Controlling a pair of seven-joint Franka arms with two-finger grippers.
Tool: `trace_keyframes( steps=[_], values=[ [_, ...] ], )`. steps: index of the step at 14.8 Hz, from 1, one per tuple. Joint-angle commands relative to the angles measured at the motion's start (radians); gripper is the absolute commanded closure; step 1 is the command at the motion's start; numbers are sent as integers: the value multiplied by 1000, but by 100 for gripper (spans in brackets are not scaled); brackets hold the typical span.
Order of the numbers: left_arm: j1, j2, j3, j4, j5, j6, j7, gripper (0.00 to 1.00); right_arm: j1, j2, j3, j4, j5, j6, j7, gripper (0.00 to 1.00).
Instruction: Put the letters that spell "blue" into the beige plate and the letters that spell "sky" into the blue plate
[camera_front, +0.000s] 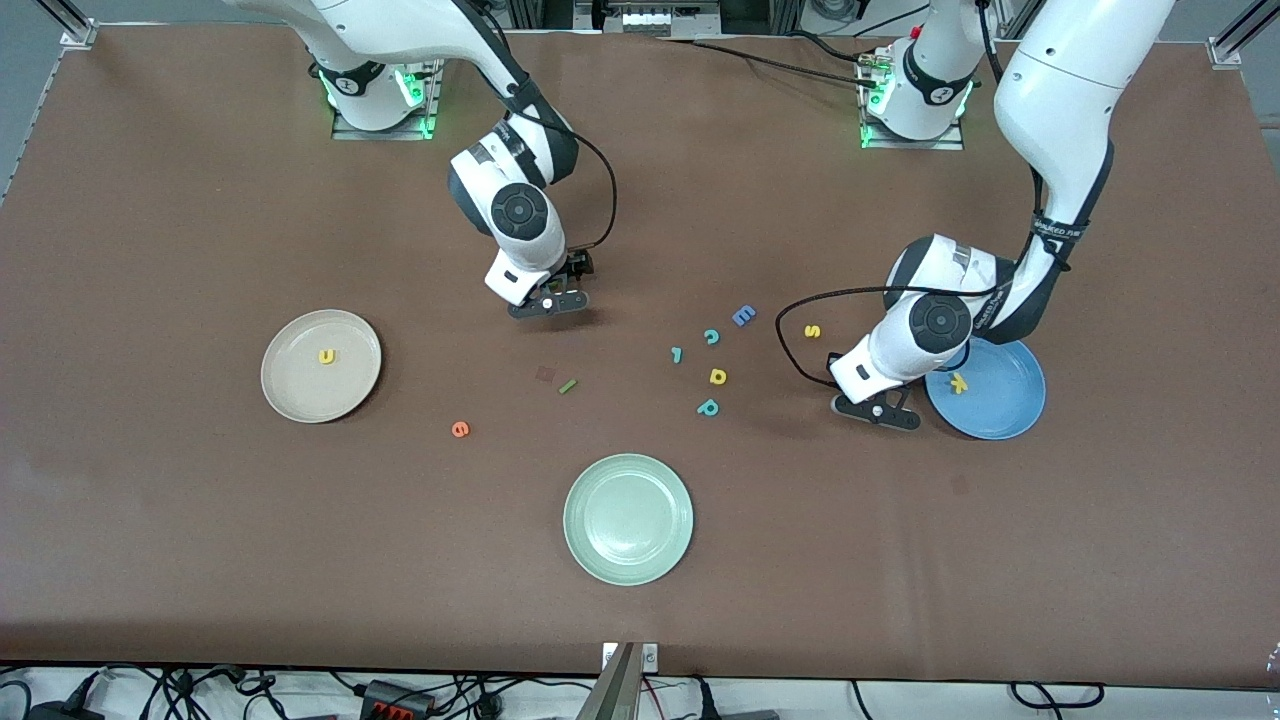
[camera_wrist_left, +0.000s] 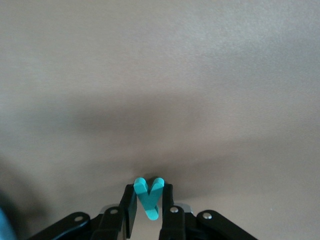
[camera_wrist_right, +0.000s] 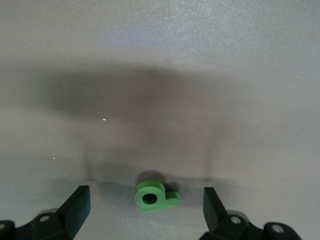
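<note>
Between our left gripper (camera_wrist_left: 148, 202) fingers sits the teal y (camera_wrist_left: 149, 196), pinched tight, low at the tabletop just beside the blue plate (camera_front: 1005, 405) on its right-arm side. Our right gripper (camera_wrist_right: 145, 210) has its fingers spread wide with the green b (camera_wrist_right: 154, 195) lying flat on the cloth between them, untouched; in the front view that gripper (camera_front: 552, 300) is down near the table's middle.

Plates: we see the beige plate (camera_front: 300, 385) holding the yellow u (camera_front: 327, 356), the blue plate holding the yellow k (camera_front: 959, 381), and the pale green plate (camera_front: 628, 520) nearest the front camera.

Loose on the table: yellow s (camera_front: 812, 331), green l (camera_front: 568, 386), orange e (camera_front: 460, 429).

Only the wrist views show the y and the b; from the front both hide under the grippers. Only the front view shows all the plates.
</note>
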Motion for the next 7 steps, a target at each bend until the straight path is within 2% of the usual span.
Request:
trace_keyframes(
  steps=[1, 3, 5, 7],
  values=[
    [15, -49, 4, 84, 33, -182, 22, 95, 12, -11, -10, -18, 16, 13, 24, 6],
    [61, -49, 10, 149, 35, -297, 101, 94, 11, -9, -9, -18, 16, 13, 28, 9],
    [170, -48, 6, 152, 35, -302, 251, 93, 11, -2, -9, -18, 16, 9, 47, 13],
    [236, -43, 7, 144, 35, -302, 344, 93, 11, -2, -9, -19, 16, 4, 68, 19]
  ],
)
